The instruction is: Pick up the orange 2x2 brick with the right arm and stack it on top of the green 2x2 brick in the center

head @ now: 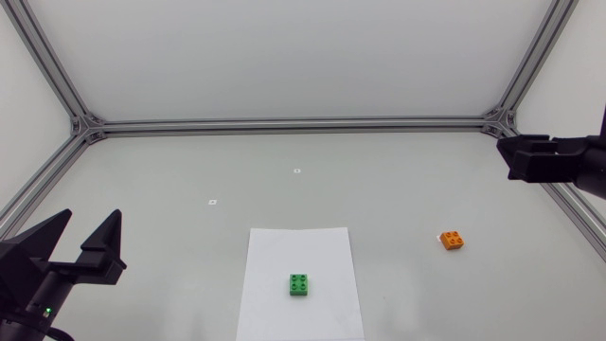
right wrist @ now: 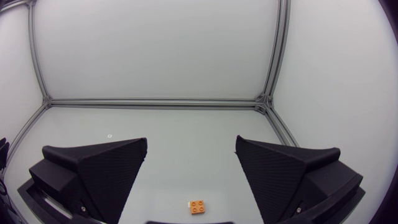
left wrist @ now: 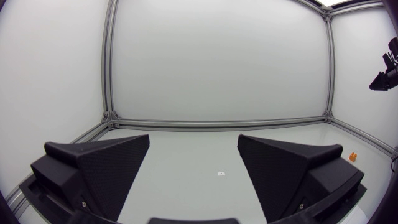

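Shows the right gripper (right wrist: 191, 140) with fingers spread wide and empty, hanging above the orange brick (right wrist: 198, 206), which lies on the table (head: 379, 180) below and untouched. Shows the left gripper (left wrist: 193, 137) likewise released, parked at its own side, probably to keep the centre free. Places the green brick (head: 299, 284) studs-up on a white sheet (head: 275, 246), well apart from the orange one. Leaves open table between them, with a frame rail (head: 579, 216) near the pickup side.

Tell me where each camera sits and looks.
Head view: above, looking down on green brick, orange brick, left end effector, right end effector.
Left wrist view: on the left wrist, looking across the table; own open end effector shows.
Right wrist view: on the right wrist, facing the orange brick; own open end effector shows.
Shared: all see the orange brick.
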